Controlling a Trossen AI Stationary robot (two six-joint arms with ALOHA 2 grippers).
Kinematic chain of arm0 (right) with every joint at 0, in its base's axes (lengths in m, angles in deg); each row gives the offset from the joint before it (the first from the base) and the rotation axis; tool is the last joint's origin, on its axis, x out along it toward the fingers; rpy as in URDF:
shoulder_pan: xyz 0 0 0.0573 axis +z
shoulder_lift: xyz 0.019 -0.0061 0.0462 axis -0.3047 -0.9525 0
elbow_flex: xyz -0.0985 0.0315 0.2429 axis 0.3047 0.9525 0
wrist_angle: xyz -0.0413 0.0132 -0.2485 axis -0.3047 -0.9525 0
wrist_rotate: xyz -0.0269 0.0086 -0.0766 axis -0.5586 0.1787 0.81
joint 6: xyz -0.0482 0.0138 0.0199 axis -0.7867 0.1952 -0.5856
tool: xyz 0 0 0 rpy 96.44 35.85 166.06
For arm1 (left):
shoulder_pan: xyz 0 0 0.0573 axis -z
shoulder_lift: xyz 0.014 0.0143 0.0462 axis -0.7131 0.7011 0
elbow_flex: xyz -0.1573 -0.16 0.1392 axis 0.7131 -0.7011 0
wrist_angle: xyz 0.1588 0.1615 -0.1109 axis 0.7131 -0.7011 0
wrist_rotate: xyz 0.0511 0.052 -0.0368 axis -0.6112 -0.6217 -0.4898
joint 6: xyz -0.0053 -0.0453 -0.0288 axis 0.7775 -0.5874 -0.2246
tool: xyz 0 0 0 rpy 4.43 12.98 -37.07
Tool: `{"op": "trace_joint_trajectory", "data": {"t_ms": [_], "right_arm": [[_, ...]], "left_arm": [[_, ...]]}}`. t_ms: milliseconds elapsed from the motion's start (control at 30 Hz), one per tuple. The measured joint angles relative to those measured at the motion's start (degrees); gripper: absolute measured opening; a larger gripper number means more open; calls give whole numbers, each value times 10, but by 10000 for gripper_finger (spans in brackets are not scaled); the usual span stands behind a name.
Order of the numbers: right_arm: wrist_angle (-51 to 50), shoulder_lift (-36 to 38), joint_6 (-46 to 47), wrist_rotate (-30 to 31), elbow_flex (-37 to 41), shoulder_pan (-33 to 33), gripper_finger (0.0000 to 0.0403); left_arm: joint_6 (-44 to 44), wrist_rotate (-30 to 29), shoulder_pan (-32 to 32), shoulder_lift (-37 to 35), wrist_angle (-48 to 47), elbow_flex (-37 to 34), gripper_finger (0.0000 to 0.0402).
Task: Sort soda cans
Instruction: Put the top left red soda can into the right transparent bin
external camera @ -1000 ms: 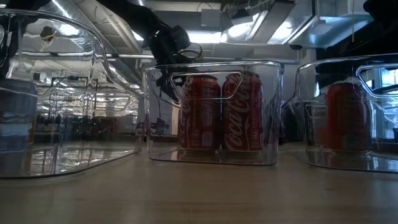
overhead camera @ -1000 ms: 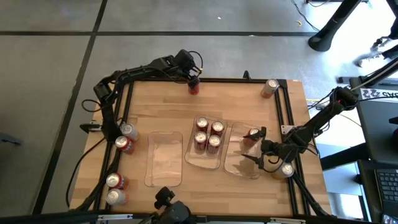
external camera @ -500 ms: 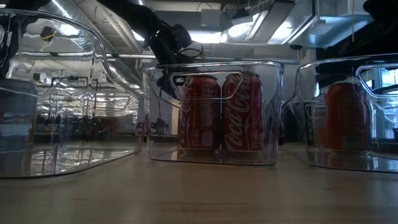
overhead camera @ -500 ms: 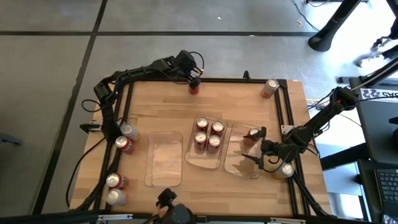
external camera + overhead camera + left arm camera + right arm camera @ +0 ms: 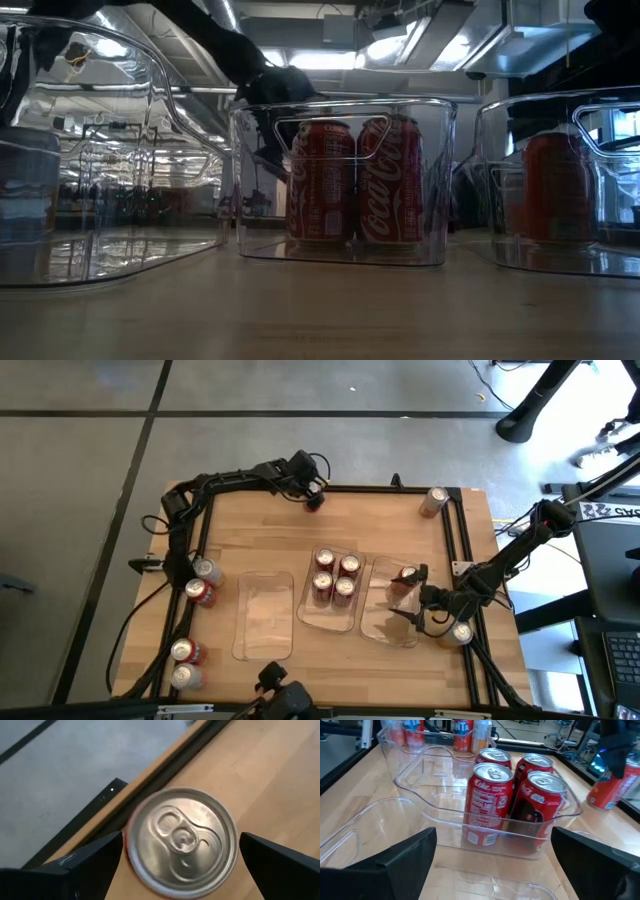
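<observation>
Four red cans (image 5: 335, 576) are standing packed in the middle clear tray (image 5: 352, 622), and that is where I am judging the sort is heading. Nearest the front edge of the worktop (image 5: 400, 530), two cans (image 5: 184, 664) are waiting on the left side, with another pair (image 5: 202, 582) a little farther in beside the empty left tray (image 5: 264, 645). Over on my right, my right pincer (image 5: 415, 595) is hovering with its fingers spread wide and empty over the right-hand tray (image 5: 370, 630), where a single red can (image 5: 405, 577) is sitting; a further can (image 5: 460, 632) is lying just outside it by the frame. Farther back, at the far edge, my left pincer (image 5: 177, 865) is hanging straight above a lone red can (image 5: 182, 837), fingers wide apart on either side of its silver top, nothing gripped yet. One more can (image 5: 433, 501) is resting at the far right corner.

So I am calling this the reach-and-grasp step on that far-edge can. Next I am needing to drop the left pincer lower around the body, keeping it centred, and close gently, since the can is standing right beside the black rail (image 5: 150, 785) and a nudge could be tipping it off the edge.
</observation>
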Motion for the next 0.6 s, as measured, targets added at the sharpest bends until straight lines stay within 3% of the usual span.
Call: {"op": "trace_joint_trajectory", "data": {"t_ms": [200, 500, 600], "right_arm": [[0, 0, 0, -4, 0, 0, 390], [2, 0, 0, -4, 0, 0, 390], [2, 0, 0, -4, 0, 0, 390]], "left_arm": [[0, 0, 0, 6, 6, 0, 377], [9, -1, 0, 4, 18, 0, 300], [4, -1, 0, 4, 17, 0, 294]]}}
